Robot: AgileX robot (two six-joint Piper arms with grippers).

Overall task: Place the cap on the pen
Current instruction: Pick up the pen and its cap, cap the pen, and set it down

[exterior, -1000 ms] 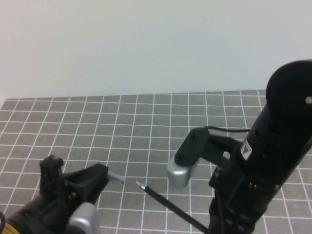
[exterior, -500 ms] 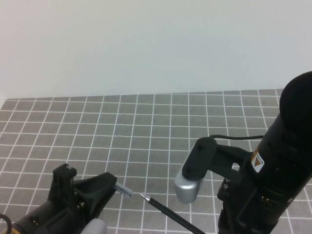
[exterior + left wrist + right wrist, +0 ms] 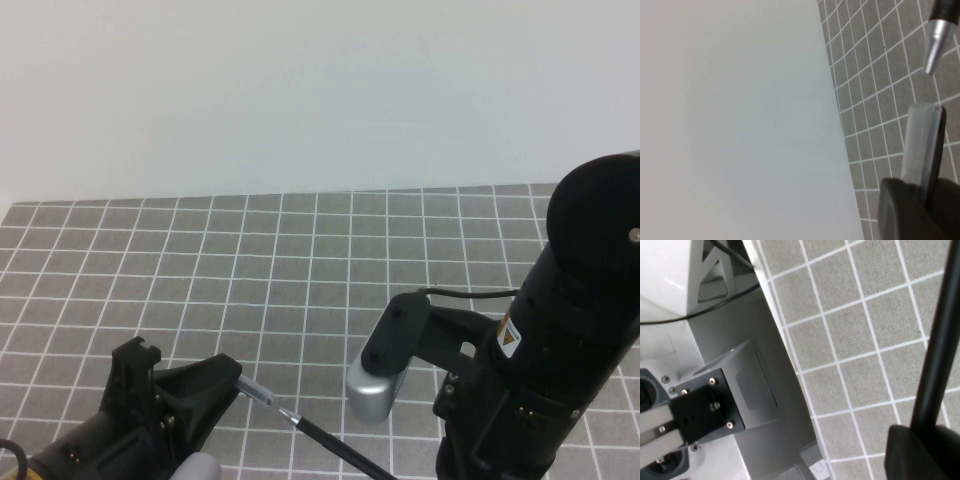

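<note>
Though cropped by the high view's lower edge, nearest of all on the left: left gripper (image 3: pixel 232 378), raised above the gridded mat (image 3: pixel 300 260), jaws clamped on a short clear cap (image 3: pixel 256 391). Cap jutting out past the black fingers (image 3: pixel 905 210), open end aimed rightward and a little toward the near side. From the left wrist view, pressed along one dark finger, mouth facing the silver tip of the pen (image 3: pixel 936 37).

Just beside that mouth in the high view, the same pen: slim black barrel, silver tip lined up with the cap and very close to it, not yet inside. From the left wrist view, a small gap between tip and mouth. Barrel slanting rightward and nearer, running off the high view's lower edge.

At the pen's near end, seen from the right wrist view: right gripper (image 3: pixel 924 442), jaws closed on the black barrel, held over the mat. Beside the mat's edge in that view, a grey-white robot base (image 3: pixel 740 390).

A little farther, on the right, bulky black right arm (image 3: pixel 560 340), with a silver wrist camera (image 3: pixel 373 392) hanging under a black bracket.

Beyond, bare grey mat with white grid lines, running back to a pale wall (image 3: pixel 320 90).
</note>
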